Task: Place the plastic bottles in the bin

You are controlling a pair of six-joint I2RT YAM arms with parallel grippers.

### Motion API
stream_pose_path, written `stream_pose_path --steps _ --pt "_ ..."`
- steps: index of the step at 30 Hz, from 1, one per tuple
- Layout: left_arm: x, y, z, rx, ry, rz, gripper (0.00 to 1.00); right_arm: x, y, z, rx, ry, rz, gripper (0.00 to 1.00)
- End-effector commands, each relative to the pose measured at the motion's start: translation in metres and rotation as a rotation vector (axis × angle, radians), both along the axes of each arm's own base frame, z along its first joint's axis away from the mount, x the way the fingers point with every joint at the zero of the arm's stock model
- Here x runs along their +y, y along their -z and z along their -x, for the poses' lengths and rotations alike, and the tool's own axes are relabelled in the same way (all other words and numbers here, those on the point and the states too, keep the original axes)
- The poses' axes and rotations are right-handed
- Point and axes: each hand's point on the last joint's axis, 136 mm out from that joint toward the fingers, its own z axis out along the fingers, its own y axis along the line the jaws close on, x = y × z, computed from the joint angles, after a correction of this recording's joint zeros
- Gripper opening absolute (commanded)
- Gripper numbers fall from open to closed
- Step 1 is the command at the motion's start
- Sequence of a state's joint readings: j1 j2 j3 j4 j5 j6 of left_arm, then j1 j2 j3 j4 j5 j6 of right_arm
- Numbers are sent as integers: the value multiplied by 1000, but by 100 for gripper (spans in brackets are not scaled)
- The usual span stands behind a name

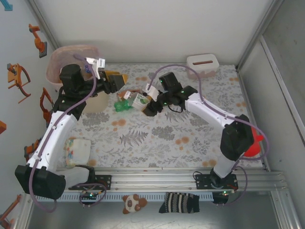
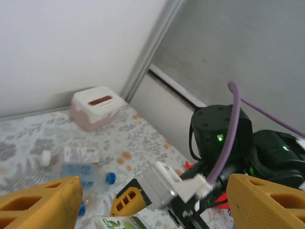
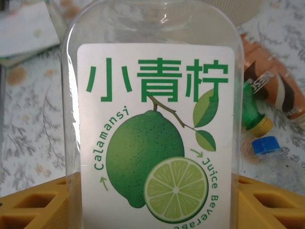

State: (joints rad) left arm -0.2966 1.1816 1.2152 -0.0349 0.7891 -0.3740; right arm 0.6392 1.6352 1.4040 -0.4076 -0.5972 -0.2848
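Observation:
My right gripper (image 1: 143, 101) is shut on a clear plastic bottle (image 3: 153, 119) with a green lime label, its yellow fingers (image 3: 28, 205) pressing both sides. This bottle (image 1: 139, 100) hangs over the middle back of the table. My left gripper (image 1: 116, 78) stands open just left of it, and its yellow fingers (image 2: 40, 202) have nothing between them. A green bottle (image 1: 123, 106) lies under the two grippers. More bottles lie on the mat: a blue-capped clear one (image 2: 86, 174) and an orange-labelled one (image 3: 276, 90). The pale-pink bin (image 1: 71, 59) stands at the back left, behind my left arm.
A small white-pink lidded box (image 1: 202, 64) sits at the back right. A blue cap (image 3: 266, 144) sits on a clear bottle on the mat. A rolled white cloth (image 1: 78, 151) is near the left arm's base, and a red object (image 1: 256, 143) lies behind the right arm.

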Motion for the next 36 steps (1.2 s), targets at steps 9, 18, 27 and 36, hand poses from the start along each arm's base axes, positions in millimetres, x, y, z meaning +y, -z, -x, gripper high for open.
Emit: stream_pose_path --steps 9,18,27,36 --pt "-43 -78 69 -385 282 121 85 -24 -165 34 -146 -4 -466 58" --pt "-76 -94 98 -455 443 191 87 -40 -236 77 -215 -100 -647 59" --pt "-69 -113 95 -535 302 253 87 -53 -255 94 -249 -96 -690 58" --pt "-70 -118 93 -510 297 266 90 -56 -263 107 -264 -144 -714 58"
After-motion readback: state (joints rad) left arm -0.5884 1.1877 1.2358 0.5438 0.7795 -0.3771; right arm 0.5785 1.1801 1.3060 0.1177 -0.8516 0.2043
